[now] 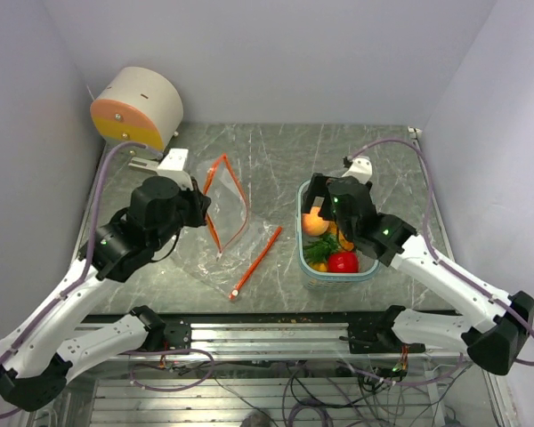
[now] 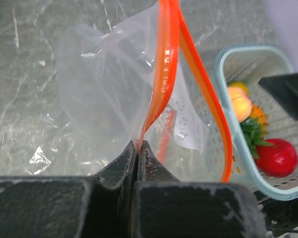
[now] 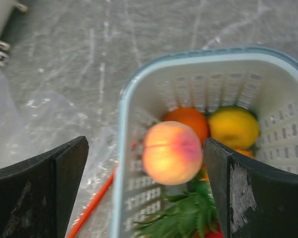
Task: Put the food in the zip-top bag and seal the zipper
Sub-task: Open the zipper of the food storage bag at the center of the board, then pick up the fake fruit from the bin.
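Note:
The clear zip-top bag (image 1: 218,258) with an orange zipper rim (image 1: 227,169) lies left of centre, its mouth held up and open. My left gripper (image 1: 203,209) is shut on the rim, as the left wrist view shows (image 2: 138,146). The food sits in the teal basket (image 1: 367,269): a peach (image 1: 315,222), leafy greens (image 1: 321,249) and a red fruit (image 1: 343,261). My right gripper (image 3: 144,148) is open over the basket's left end. The blurred peach (image 3: 171,152) is between its fingers, with a wide gap on its left. An orange (image 3: 188,119) and a yellow fruit (image 3: 233,128) lie behind.
A white and orange round drum (image 1: 138,107) stands at the back left corner. A loose orange strip (image 1: 256,261) lies on the table between bag and basket. Walls close in the table on the left, back and right.

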You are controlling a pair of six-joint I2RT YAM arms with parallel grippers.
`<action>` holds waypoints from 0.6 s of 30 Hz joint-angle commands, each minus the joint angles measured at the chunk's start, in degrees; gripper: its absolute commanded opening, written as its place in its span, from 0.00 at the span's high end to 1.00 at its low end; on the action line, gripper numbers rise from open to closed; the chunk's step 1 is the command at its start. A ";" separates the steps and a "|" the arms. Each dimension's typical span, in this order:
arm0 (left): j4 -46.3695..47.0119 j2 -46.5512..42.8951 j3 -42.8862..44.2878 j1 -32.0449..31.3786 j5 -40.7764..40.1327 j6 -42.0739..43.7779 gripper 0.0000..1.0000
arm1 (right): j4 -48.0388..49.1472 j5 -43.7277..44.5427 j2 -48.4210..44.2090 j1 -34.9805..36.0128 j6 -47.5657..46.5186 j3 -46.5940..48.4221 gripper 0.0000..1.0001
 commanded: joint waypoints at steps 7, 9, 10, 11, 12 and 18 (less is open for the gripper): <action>13.04 6.51 -15.17 0.12 8.46 -2.59 0.93 | 3.52 -18.15 2.01 -11.37 -4.10 -8.54 0.00; 14.27 8.27 -15.71 0.12 9.15 -2.74 0.93 | 4.71 -19.76 3.02 -12.44 -4.76 -9.27 0.00; 14.53 8.93 -15.67 0.12 9.36 -2.70 0.93 | 5.08 -20.38 3.49 -12.92 -4.98 -9.68 0.00; 14.61 9.52 -15.45 0.12 9.48 -2.66 0.93 | 5.48 -21.04 3.95 -13.36 -5.05 -10.11 0.00; 14.78 9.86 -15.35 0.12 9.46 -2.46 0.93 | 6.11 -21.76 4.41 -13.81 -5.26 -10.67 0.00; 15.33 10.56 -14.62 0.12 9.36 -1.85 0.93 | 11.16 -27.49 7.96 -16.89 -5.93 -13.78 0.00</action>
